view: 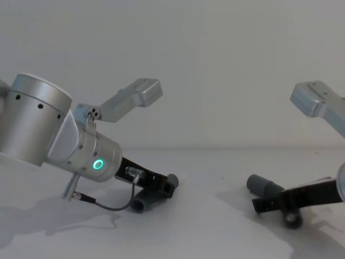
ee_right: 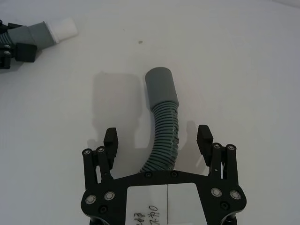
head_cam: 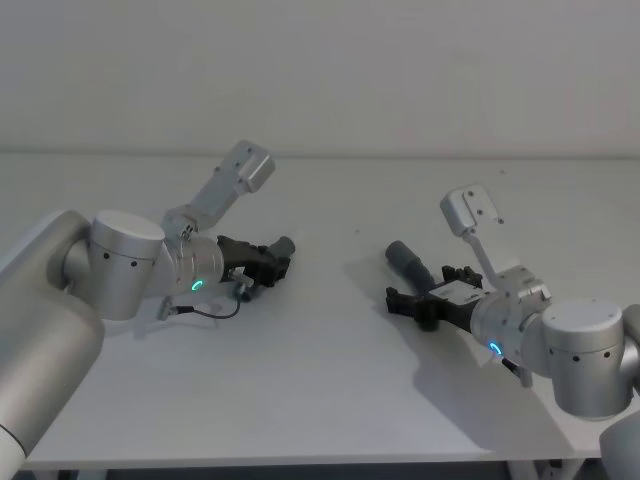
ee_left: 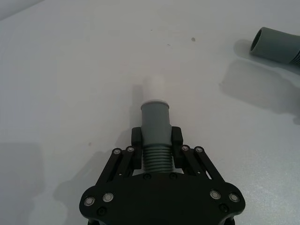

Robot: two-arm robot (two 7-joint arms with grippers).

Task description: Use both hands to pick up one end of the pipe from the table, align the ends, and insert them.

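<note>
See left black two-finger end effector low over plain matte white worktop, left of centre in head view, clamped narrow on short dark-grey ribbed hose piece, w/ pads at join of ribs & smooth grey cuff. Note narrow pale whitish tip poking out past cuff, aimed away & toward robot's right. From chest view, find rear end of that piece down at worktop level below the end effector; can't tell if touching. Note green ring light lit on left silver-grey arm. See right black two-finger end effector right of centre, also low, spread wide, straddling second curved dark-grey hose piece at ribbed mid-section w/ gap each side, no contact w/ either finger. Find that piece lying flat on worktop, w/ wider grey sleeve at far end, open mouth turned away & toward robot's left, approx toward other piece. Put the two pieces well apart, w/ bare worktop between; tip & sleeve not joined. See right silver-grey arm entering from lower right in head view.
</note>
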